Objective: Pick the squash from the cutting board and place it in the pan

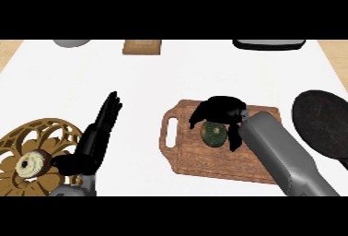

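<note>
Plainly, the right robot hand (221, 109) sits over the wooden cutting board (204, 162), with its grey forearm coming in from the lower right. Its black fingers (198, 118) curl down on the squash's left and its thumb drops along the squash's right, so the hand is still open around the squash (215, 134). The squash is a dark green oval that shows just below the palm, over the middle of the board. Whether it rests on the wood or is lifted cannot be told. The dark round pan (325, 123) lies to the right of the board, apart from it, on the white tabletop (149, 78). Well to the left, the left robot hand (102, 123) rests with its fingers straight and together, pointing away. Beside it lies a golden openwork trivet (48, 132).
</note>
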Tool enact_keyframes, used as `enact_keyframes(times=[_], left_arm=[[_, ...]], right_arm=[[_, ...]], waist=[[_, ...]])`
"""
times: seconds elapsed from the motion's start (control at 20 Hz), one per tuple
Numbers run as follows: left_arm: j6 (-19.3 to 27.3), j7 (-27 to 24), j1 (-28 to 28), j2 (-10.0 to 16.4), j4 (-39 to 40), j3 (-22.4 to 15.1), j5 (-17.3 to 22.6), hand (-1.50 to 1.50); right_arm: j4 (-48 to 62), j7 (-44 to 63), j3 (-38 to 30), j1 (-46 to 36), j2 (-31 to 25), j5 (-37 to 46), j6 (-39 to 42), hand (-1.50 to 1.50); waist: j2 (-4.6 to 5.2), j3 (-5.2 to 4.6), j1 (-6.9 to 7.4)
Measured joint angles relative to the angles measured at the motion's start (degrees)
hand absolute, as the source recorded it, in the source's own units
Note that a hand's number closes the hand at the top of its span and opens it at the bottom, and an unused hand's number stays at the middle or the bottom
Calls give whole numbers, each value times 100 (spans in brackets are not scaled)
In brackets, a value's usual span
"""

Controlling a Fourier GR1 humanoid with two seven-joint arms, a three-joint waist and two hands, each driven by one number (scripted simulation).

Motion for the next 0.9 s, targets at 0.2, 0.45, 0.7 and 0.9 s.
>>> enact_keyframes(times=[0.2, 0.45, 0.7, 0.9], left_arm=[[-18, 104, -29, -3, -81, 52, -31, 0], [-27, 88, 11, -106, -36, 54, -84, 0], [-124, 51, -26, -77, 21, 168, -67, 0], [-54, 115, 82, -106, -91, 146, -123, 0]], right_arm=[[183, -262, 77, -37, 95, 380, -486, 150], [420, -448, -76, -132, 274, 629, -803, 150], [509, -723, -411, -155, 299, 627, -1155, 150], [122, -569, -882, 9, 257, 346, -1379, 150]], waist=[[-42, -14, 7], [-61, -22, 0], [-37, -24, -18], [-29, -8, -79]])
